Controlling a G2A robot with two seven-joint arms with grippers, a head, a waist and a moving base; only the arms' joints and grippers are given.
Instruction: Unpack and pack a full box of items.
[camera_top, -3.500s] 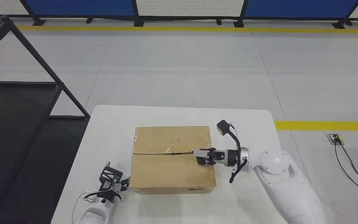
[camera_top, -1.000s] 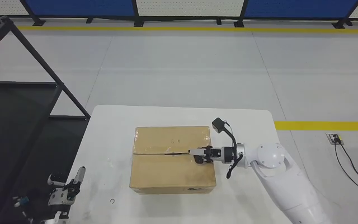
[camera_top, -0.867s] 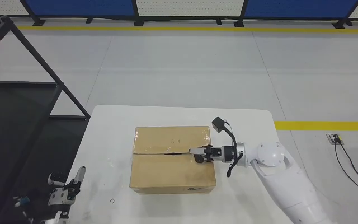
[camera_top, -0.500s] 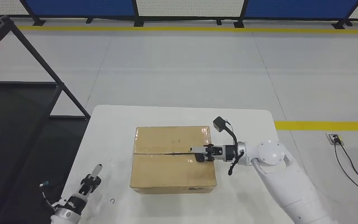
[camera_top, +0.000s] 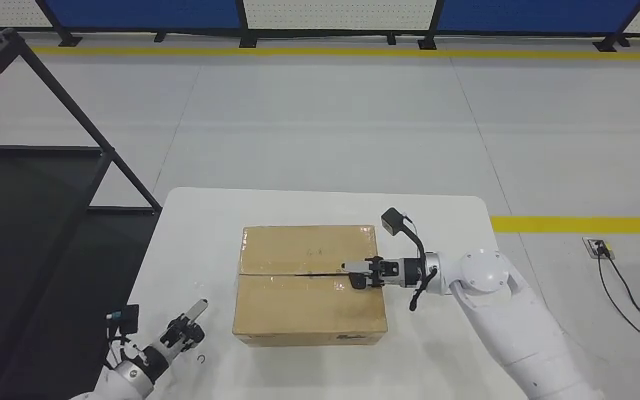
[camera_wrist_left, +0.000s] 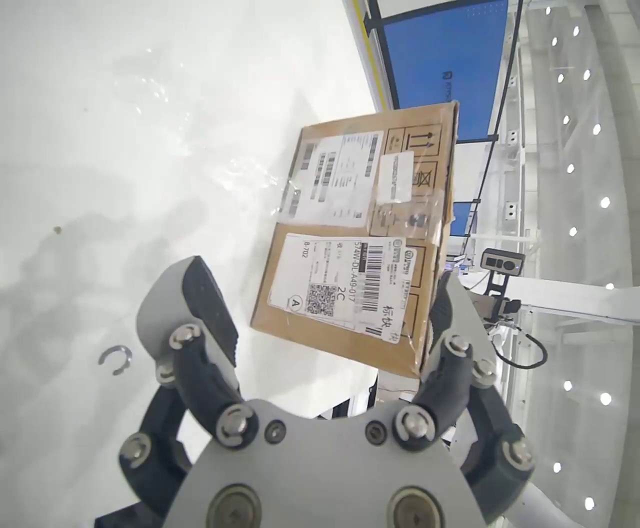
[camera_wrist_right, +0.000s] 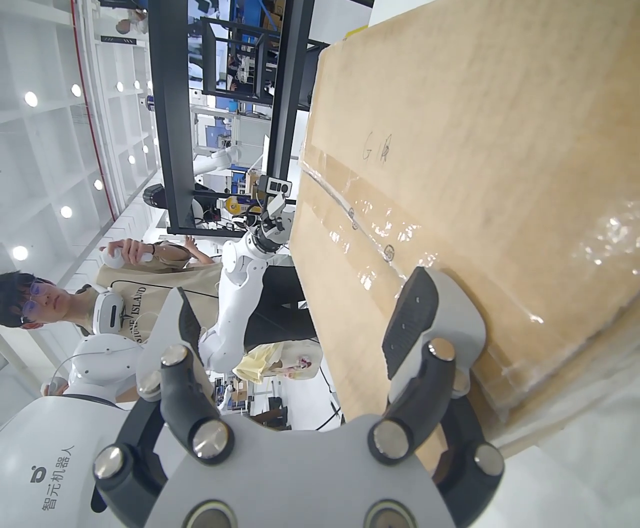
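1. Over the white table (camera_top: 200, 230), seen from above, the cardboard box (camera_top: 310, 295) stands in the middle. Its flaps are closed and clear tape runs along the middle seam. I see the right gripper (camera_top: 352, 275) over the box's right end, just at that seam. The left gripper (camera_top: 190, 322) is near the table's front, beside the box's left side but apart from it.
2. At the left wrist, the two fingers are spread wide, with nothing between them, and they touch nothing. Beyond them I see the box's side wall, which carries white shipping labels and tape. A small C-shaped ring (camera_wrist_left: 116, 360) lies on the table near the gripper.
3. At the right wrist, the fingers are also spread and empty. One finger lies against the box's top, just beside the taped seam. The other is held free above the box.
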